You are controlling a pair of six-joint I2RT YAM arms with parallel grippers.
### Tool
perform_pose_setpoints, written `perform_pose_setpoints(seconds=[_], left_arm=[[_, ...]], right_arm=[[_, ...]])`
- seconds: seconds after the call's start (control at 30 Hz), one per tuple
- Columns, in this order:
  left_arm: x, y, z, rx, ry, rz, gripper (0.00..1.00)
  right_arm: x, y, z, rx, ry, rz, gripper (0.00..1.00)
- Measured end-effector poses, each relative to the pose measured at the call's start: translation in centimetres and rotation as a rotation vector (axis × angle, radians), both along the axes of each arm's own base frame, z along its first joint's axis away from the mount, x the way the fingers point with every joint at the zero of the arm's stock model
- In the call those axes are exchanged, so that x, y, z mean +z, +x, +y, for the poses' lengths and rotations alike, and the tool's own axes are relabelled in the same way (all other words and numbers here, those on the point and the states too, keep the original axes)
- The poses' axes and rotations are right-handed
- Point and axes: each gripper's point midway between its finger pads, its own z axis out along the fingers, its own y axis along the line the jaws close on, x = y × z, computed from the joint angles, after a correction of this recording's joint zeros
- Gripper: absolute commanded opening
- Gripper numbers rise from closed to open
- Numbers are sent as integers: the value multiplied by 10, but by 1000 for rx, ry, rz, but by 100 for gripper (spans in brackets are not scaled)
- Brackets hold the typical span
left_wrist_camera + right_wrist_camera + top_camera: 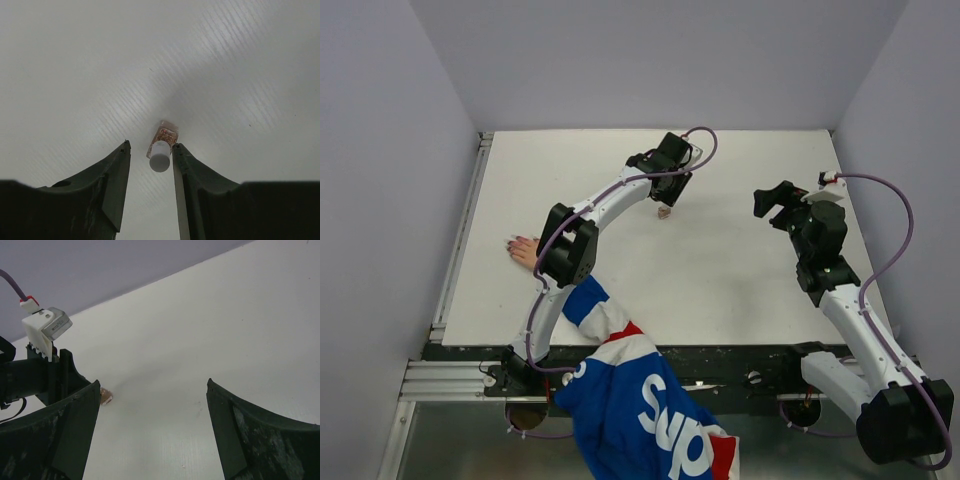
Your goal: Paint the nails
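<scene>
A bare hand (525, 252) lies flat at the table's left, and its pinkish-red nails (510, 242) point left. Its blue, white and red sleeve (630, 385) runs off the near edge. A small polish bottle (664, 212) with a pale cap stands in the far middle. My left gripper (671, 198) hangs right over it. In the left wrist view the bottle (161, 147) sits between the fingers of the left gripper (151, 145), close against the right finger with a gap on the left. My right gripper (768, 208) stands wide open and empty at the right.
Grey walls enclose the white table (720, 290) on three sides. The left forearm (568, 250) passes just over the hand. In the right wrist view the right gripper (153, 382) frames bare table, with the bottle (106, 396) and the left arm's white wrist camera (46, 330) to its left.
</scene>
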Motion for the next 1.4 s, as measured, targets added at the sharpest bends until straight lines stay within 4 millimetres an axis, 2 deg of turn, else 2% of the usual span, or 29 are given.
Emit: perform_pose_setpoints(seconds=[0.47, 0.7, 0.9, 1.0, 1.07, 1.13, 1.27, 1.33, 1.4], left_arm=[[-9, -3, 3, 0, 18, 25, 37], [-10, -5, 4, 1, 23, 29, 0], [-10, -6, 5, 3, 20, 28, 0], [-8, -16, 12, 17, 13, 51, 0], [1, -26, 16, 27, -12, 76, 0], [20, -39, 18, 35, -90, 105, 0], [75, -64, 37, 64, -290, 137, 0], [108, -77, 54, 74, -426, 126, 0], [127, -87, 68, 80, -520, 123, 0]], right_arm=[[0, 0, 0, -1, 7, 0, 93], [-2, 0, 0, -1, 7, 1, 93], [-2, 0, 1, 3, 7, 2, 93], [-2, -1, 7, 37, 8, 0, 93], [1, -2, 17, 99, 8, -14, 93], [3, -3, 30, 177, 13, -34, 93], [1, -7, 65, 385, 34, -48, 93], [0, -12, 85, 508, 59, -50, 92], [-1, -18, 102, 617, 82, -52, 91]])
